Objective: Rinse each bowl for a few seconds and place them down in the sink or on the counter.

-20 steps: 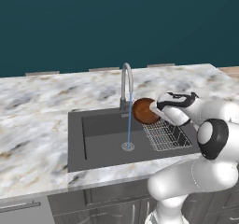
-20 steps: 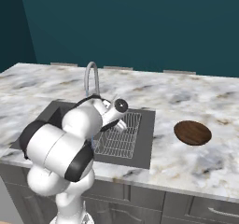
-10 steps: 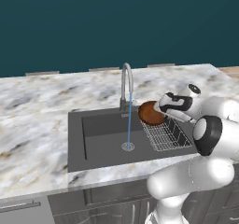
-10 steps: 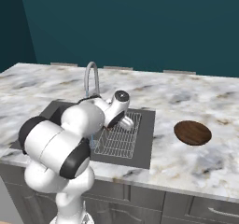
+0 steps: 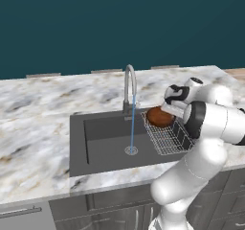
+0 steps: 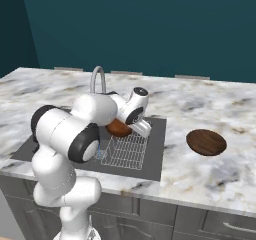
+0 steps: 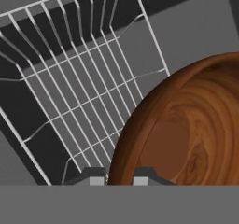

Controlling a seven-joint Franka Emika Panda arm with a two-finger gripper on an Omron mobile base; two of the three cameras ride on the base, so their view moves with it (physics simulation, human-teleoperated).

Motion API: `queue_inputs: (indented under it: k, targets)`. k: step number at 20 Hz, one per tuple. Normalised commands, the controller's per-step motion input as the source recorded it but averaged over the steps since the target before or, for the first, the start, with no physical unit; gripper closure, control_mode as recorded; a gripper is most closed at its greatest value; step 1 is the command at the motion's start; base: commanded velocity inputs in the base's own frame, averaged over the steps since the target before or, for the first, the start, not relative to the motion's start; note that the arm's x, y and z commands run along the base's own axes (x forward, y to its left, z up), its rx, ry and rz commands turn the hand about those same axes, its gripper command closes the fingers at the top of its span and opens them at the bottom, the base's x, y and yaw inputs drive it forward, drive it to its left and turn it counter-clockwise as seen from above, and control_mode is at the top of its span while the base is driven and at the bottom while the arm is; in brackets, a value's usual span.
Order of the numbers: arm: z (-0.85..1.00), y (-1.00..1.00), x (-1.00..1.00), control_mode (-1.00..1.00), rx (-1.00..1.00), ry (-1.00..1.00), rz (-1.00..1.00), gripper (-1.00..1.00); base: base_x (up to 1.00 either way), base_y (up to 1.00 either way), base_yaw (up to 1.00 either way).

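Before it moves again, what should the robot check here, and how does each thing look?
1. Grip: gripper shut on the rim of the held bowl: ok.
2. Held bowl is over the wire rack in the sink, not under the water stream: ok for setting down.
3. Faucet running: ok.
4. Rack below bare: ok.
5. Second bowl rests on the counter; rinsed: cannot tell.

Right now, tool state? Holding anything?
Tool: closed on the rim of a wooden bowl, held above the wire rack in the sink.
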Motion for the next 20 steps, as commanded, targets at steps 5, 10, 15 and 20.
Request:
queue_inputs:
  k: [5, 10, 15, 20]
  targets:
    - [-0.36, -0.12, 0.14, -1.0, 0.0, 0.0, -0.03, 1.0, 0.0, 0.0, 0.0]
    - [-0.42, -0.04, 0.18, -1.0, 0.0, 0.0, -0.01, 1.0, 0.0, 0.0, 0.0]
    - [-0.32, -0.09, 0.14, -1.0, 0.0, -0.01, 0.0, 1.0, 0.0, 0.0, 0.0]
    - [-0.24, -0.35, 0.0, -1.0, 0.0, -0.03, 0.0, 1.0, 0.0, 0.0, 0.0]
